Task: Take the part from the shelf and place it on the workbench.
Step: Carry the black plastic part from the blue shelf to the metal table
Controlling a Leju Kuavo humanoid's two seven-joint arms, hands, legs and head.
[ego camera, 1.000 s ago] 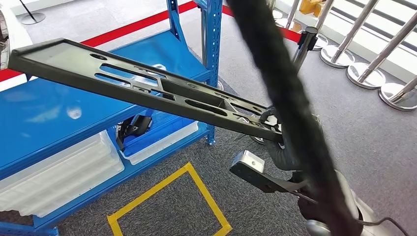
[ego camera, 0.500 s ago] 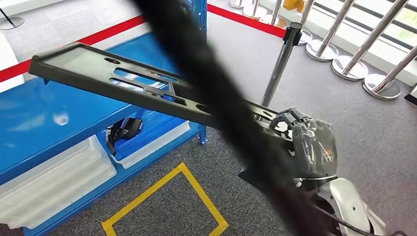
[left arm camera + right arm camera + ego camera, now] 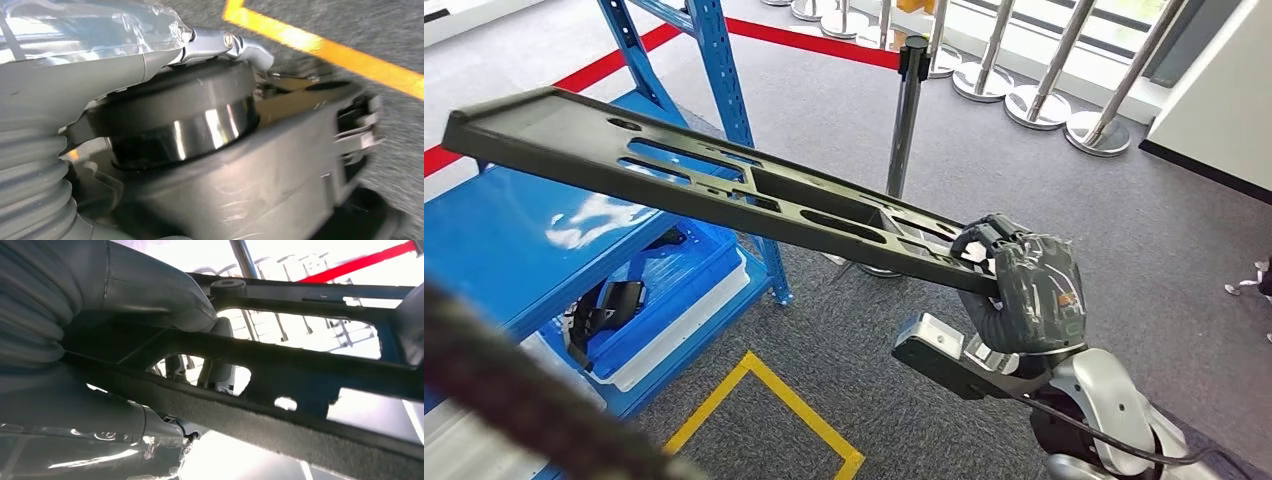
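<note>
Holding: my right hand (image 3: 1024,290) grips the near end of the part (image 3: 704,185), fingers curled over its edge, from the head view.
Part: I see a long black flat panel with slotted cutouts, carried in the air and tilted, its far end raised above the blue shelf (image 3: 494,240) and its near end lower at my hand.
Part, right wrist view: the black frame (image 3: 300,380) runs across close to the camera, with its openings showing bright background; my grey thumb (image 3: 150,290) lies against it.
Left hand: I see the left hand (image 3: 165,120) in the left wrist view as a grey ribbed cover and a glossy dark round piece, blurred; I cannot tell how its fingers lie or whether they hold anything.
Shelf: blue metal rack with an upright post (image 3: 724,120); a white bin (image 3: 674,320) sits on its lower level with a dark object (image 3: 609,305) in it.
Floor: grey carpet with a yellow tape outline (image 3: 764,420) just in front of the shelf.
Barrier: a dark stanchion (image 3: 906,110) stands behind the part with a red belt (image 3: 814,42) running from it; chrome posts (image 3: 1044,70) stand beyond.
Foreground: a blurred black cable (image 3: 514,395) crosses the lower left of the head view.
Writing: a small orange mark (image 3: 1066,298) sits on the back of my right hand; I cannot read it.
</note>
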